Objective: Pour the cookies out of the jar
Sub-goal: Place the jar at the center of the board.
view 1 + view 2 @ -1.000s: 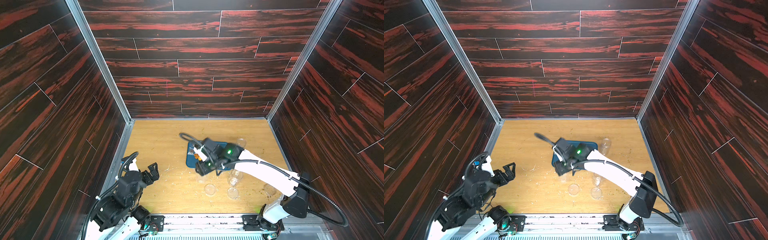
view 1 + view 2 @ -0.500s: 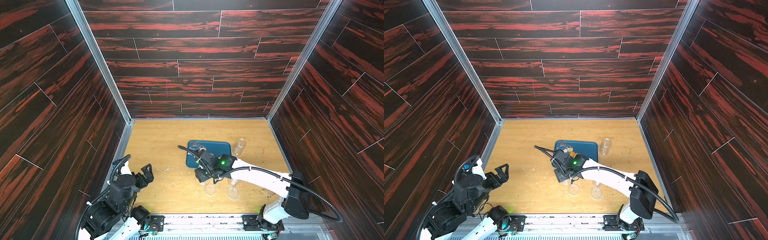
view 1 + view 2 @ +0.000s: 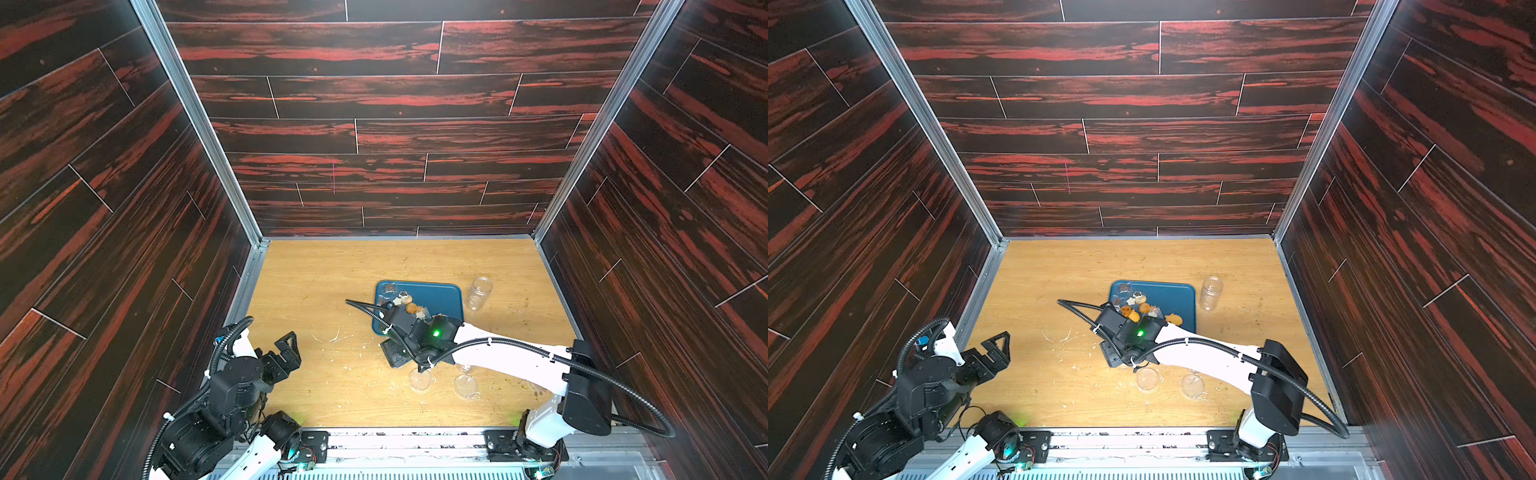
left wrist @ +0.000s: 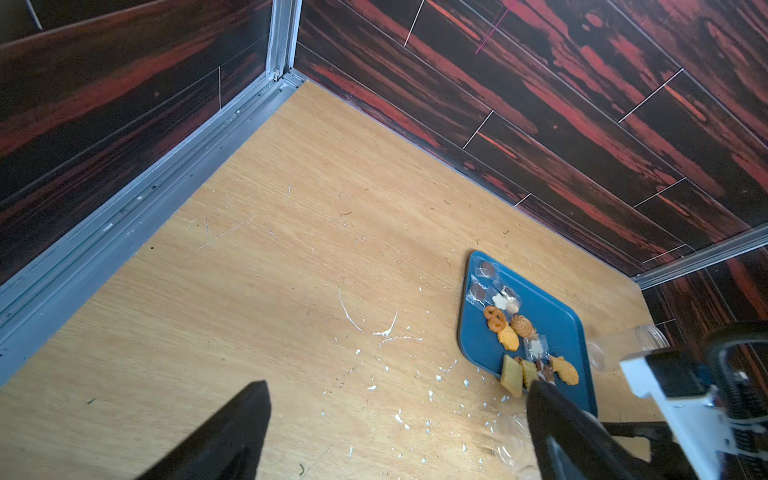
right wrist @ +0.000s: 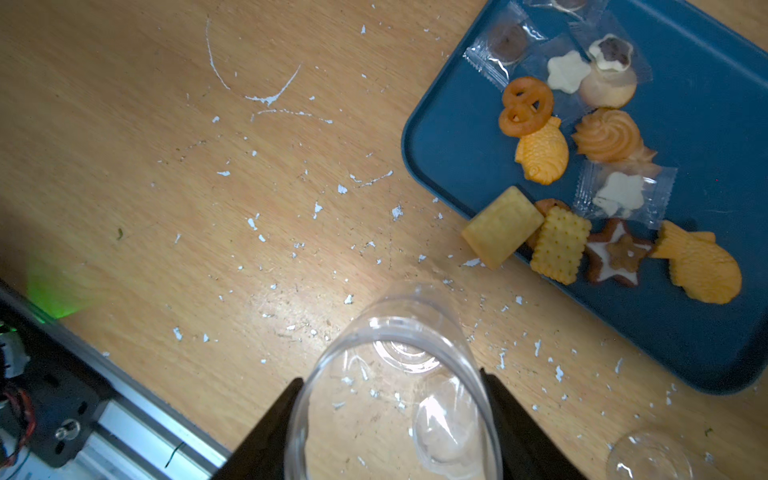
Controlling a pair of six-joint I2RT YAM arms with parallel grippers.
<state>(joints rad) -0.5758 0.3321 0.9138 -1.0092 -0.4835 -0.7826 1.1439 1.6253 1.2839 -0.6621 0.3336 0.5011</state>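
The cookies lie in a heap at the near-left end of the blue tray, some in clear wrappers. They also show in both top views and in the left wrist view. A pale square one rests across the tray's edge onto the table. My right gripper is shut on the clear, empty jar, low over the table in front of the tray. In both top views the right gripper hides that jar. My left gripper hangs open and empty at the front left.
A second clear jar stands upright right of the tray. Two clear round lids lie on the table under the right arm. White crumbs are scattered mid-table. The metal front rail is close.
My right arm has drawn back from over the tray toward the front, carrying the jar; the cookies now show uncovered on the tray. The left arm pulled back a little.
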